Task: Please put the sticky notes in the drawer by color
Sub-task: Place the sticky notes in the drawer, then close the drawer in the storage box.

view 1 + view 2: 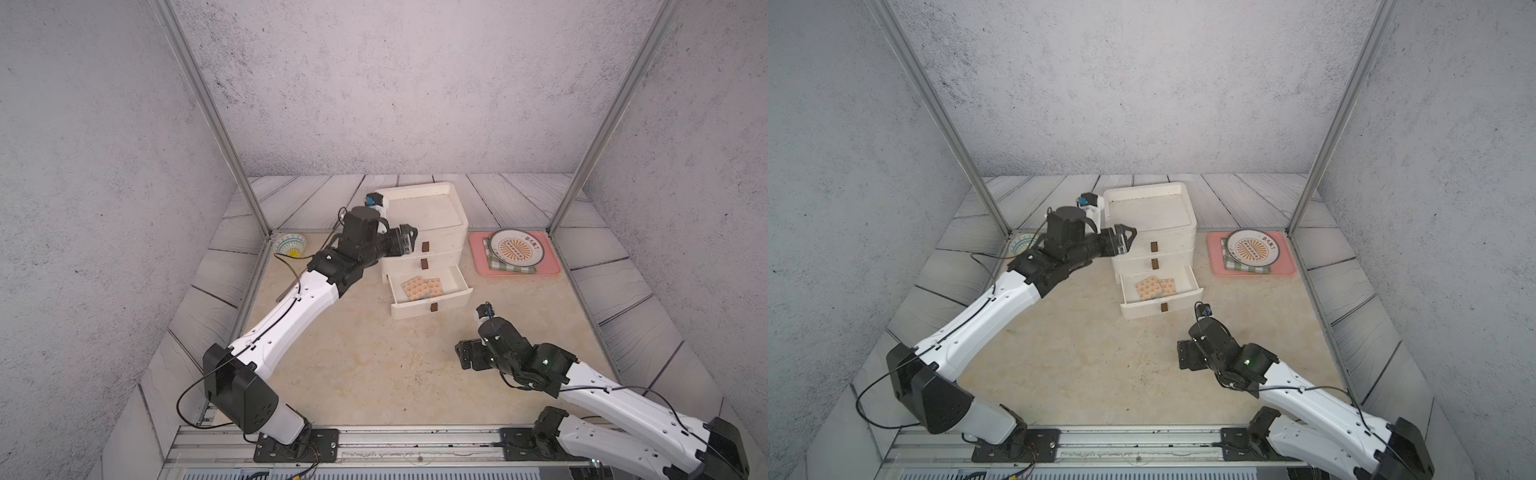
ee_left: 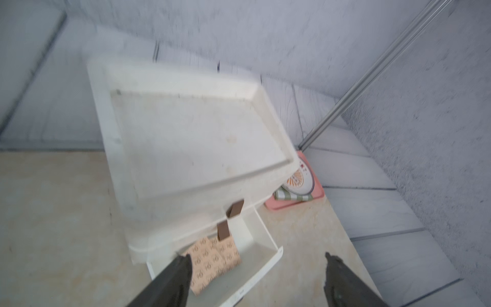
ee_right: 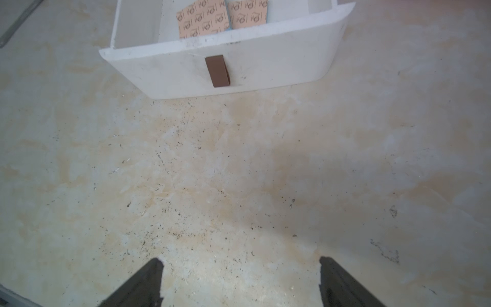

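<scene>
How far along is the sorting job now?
Done: two peach sticky notes lie in the open bottom drawer; no notes show elsewhere. In hand: nothing, left gripper and right gripper stand open, empty. Left: probably shutting that drawer; the upper drawers are shut, contents hidden.

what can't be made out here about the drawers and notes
Top drawer and middle drawer, both top views: shut, contents hidden by their fronts.
Blue sliver in the bottom drawer: peach notes cover it; unidentifiable.
Plate, left wrist view: blurred, partly behind the chest.
</scene>
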Controlling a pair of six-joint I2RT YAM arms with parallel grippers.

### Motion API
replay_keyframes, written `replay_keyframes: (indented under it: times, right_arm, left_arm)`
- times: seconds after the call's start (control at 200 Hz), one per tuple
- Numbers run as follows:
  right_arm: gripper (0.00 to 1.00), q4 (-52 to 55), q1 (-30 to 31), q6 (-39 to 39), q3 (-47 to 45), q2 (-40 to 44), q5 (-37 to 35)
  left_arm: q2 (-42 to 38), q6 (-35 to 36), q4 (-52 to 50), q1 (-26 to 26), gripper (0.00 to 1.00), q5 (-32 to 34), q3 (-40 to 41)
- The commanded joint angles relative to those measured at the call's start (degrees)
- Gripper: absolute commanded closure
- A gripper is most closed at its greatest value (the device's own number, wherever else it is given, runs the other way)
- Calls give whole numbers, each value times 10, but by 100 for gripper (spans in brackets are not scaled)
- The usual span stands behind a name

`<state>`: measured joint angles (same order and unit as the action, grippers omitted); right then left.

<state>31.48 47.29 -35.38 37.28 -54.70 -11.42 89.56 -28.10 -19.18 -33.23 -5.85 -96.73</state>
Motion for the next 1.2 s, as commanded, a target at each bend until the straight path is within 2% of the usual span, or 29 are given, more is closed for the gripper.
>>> replay_keyframes:
  times: [0.0,0.125,0.205,0.235,0.3,0.325,0.525,0.716,0.826,0.871,0.956,1.196]
  right_arm:
    - [7,-28,-3,7,32,-36,9]
    - [8,-50,-7,7,44,-60,15]
    - [12,-51,-11,14,53,-73,12]
    - [14,-51,-15,15,55,-77,10]
    - [23,-51,-25,20,57,-83,15]
    - [27,-55,-30,21,56,-84,20]
    - [47,-82,-65,24,46,-92,71]
    - [52,-113,-79,25,34,-112,79]
    - [61,-160,-101,20,35,-153,93]
    - [70,-183,-106,16,40,-176,94]
    - [93,-222,-111,9,58,-231,93]
    - [96,-262,-121,28,165,-398,111]
  left_arm:
    - [87,85,-119,13,18,-4,-155]
    - [254,115,-220,26,21,-36,-392]
    - [368,112,-267,34,26,-54,-536]
    - [409,105,-281,38,30,-68,-587]
    - [470,88,-280,47,48,-96,-644]
    - [482,80,-269,50,51,-103,-644]
    - [496,51,-180,66,52,-122,-544]
    - [510,58,-206,70,53,-141,-535]
    - [493,57,-201,69,53,-154,-494]
    - [481,57,-195,68,53,-155,-472]
    - [460,60,-184,67,53,-155,-432]
    - [433,72,-181,67,52,-149,-368]
